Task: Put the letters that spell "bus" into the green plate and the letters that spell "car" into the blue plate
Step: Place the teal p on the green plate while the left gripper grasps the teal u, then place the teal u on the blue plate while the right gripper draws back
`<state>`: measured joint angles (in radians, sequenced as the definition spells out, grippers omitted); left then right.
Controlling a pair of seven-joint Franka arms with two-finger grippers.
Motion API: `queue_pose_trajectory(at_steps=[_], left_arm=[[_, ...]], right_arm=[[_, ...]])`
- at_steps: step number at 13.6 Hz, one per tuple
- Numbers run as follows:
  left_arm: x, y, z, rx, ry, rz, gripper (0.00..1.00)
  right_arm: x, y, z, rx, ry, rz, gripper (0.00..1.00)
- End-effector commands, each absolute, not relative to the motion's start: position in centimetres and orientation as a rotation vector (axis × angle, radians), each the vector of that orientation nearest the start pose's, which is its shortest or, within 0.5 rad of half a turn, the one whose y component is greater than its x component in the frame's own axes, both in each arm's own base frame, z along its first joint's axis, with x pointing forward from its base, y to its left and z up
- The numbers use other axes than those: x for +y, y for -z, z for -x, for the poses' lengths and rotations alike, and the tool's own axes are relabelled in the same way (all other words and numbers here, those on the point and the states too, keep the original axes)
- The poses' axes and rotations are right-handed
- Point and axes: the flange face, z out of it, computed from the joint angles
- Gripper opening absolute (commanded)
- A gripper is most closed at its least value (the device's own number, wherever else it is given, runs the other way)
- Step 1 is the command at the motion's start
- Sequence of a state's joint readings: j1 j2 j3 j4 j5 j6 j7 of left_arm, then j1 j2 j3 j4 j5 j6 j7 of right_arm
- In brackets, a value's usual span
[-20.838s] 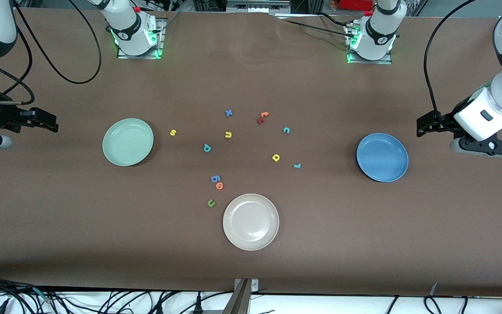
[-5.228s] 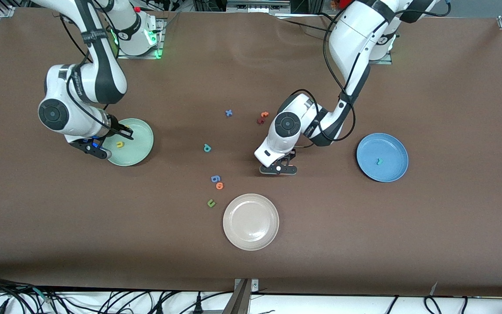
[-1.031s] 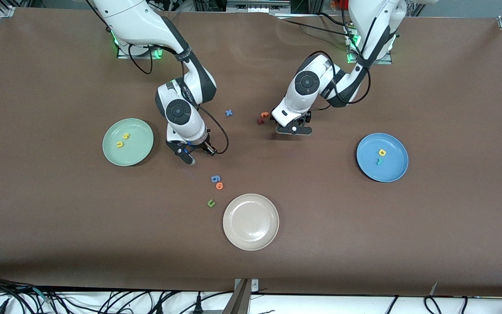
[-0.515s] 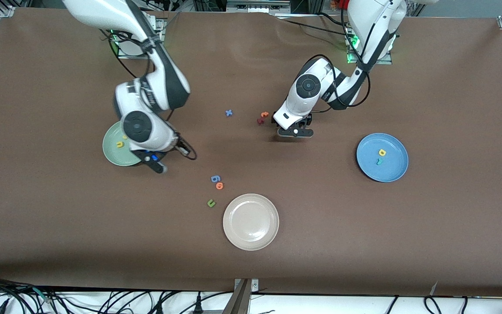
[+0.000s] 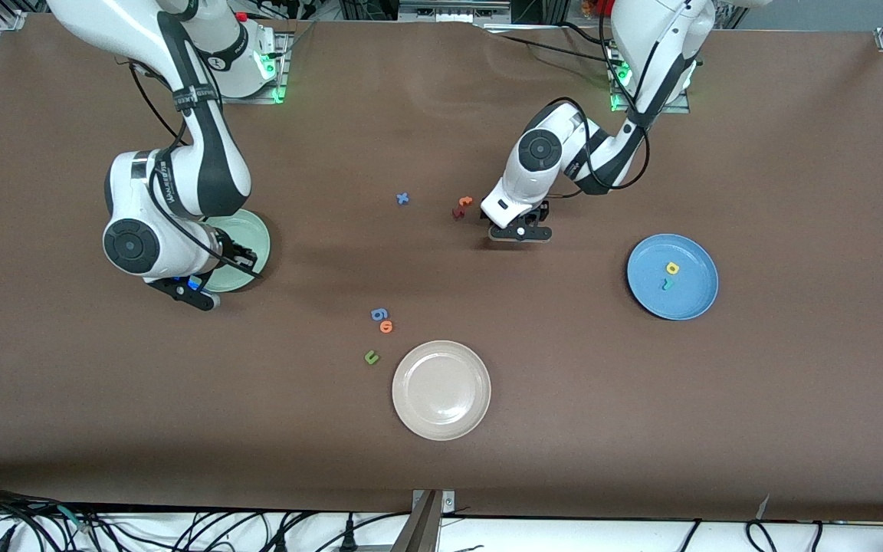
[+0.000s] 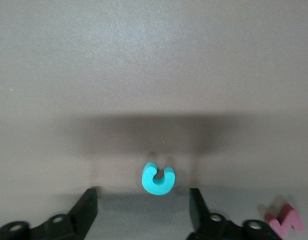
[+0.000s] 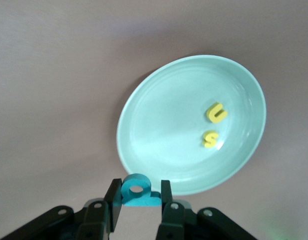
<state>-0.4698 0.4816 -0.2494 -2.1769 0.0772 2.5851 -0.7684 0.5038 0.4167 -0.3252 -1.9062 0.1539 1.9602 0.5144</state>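
Right gripper [image 7: 138,207]: the jaws are nearly closed and clamp the teal b [image 7: 137,190], which stands between the two fingers with its round hole showing. The gripper hangs at the edge of the green plate [image 7: 158,130]. In the front view this gripper [image 5: 208,290] sits over the plate's [image 5: 251,230] rim on the side nearer the camera, and the arm hides most of the plate. Ahead of the jaws, well apart from the held letter, the yellow u [image 7: 216,113] and the yellow s [image 7: 210,138] lie inside the plate, close to each other but not touching.

Left gripper [image 6: 144,210]: the jaws stand wide apart and hold nothing. The teal c [image 6: 158,179] lies flat on the table [image 6: 154,65] between the two fingers, with clear table showing on either side of it, so neither finger touches it. A dark red letter [image 6: 285,223] lies outside the jaws, just beside one finger. In the front view the gripper [image 5: 518,230] is low over the table, next to the orange t [image 5: 465,202]; the teal c is hidden there.

Blue plate [image 5: 690,303]: the yellow a [image 5: 672,268] and the teal r [image 5: 667,284] lie in it, well apart from both sets of jaws.
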Motion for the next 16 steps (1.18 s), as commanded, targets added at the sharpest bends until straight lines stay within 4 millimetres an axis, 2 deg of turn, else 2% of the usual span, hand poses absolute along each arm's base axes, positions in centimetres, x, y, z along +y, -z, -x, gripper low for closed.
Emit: queue_pose_trajectory(at_steps=[1, 5, 6, 7, 8, 9, 10, 11, 13, 15, 16], left_arm=[[-37.9, -16.9, -41.6, -0.047, -0.078, 3.128, 0.71], [-38.1, -16.6, -41.7, -0.054, -0.08, 3.127, 0.7], [-38.1, -16.6, -41.7, -0.054, -0.08, 3.127, 0.67], [-38.1, -16.7, -41.7, -0.054, -0.078, 3.128, 0.61], [-38.2, -16.7, -41.7, -0.052, -0.079, 3.129, 0.56], [-38.3, -16.7, -41.6, -0.054, -0.078, 3.128, 0.5], [-38.4, -16.7, -41.5, -0.054, -0.078, 3.128, 0.47], [-38.4, -16.7, -41.5, -0.054, -0.078, 3.128, 0.43], [-38.4, -16.7, -41.5, -0.056, -0.078, 3.128, 0.38], [-38.4, -16.7, -41.5, -0.056, -0.078, 3.128, 0.31], [-38.4, -16.7, -41.5, -0.056, -0.078, 3.128, 0.3]], right_arm=[[10.8, -23.9, -53.6, 0.619, -0.454, 3.119, 0.03], [9.1, -21.1, -51.8, 0.534, -0.44, 3.134, 0.04], [8.9, -20.8, -51.6, 0.538, -0.432, 3.136, 0.04], [8.8, -20.6, -51.6, 0.539, -0.427, 3.137, 0.1], [8.8, -20.6, -51.6, 0.542, -0.426, 3.137, 0.25], [8.8, -20.7, -51.6, 0.541, -0.426, 3.136, 0.51], [8.8, -20.9, -51.7, 0.541, -0.42, 3.135, 0.81], [8.8, -21.1, -51.8, 0.544, -0.416, 3.133, 0.95], [9.0, -23.1, -52.3, 0.548, -0.383, 3.116, 0.99], [9.5, -26.5, -53.6, 0.538, -0.405, 3.095, 0.99], [9.3, -29.0, -54.8, 0.544, -0.419, 3.084, 0.99]])
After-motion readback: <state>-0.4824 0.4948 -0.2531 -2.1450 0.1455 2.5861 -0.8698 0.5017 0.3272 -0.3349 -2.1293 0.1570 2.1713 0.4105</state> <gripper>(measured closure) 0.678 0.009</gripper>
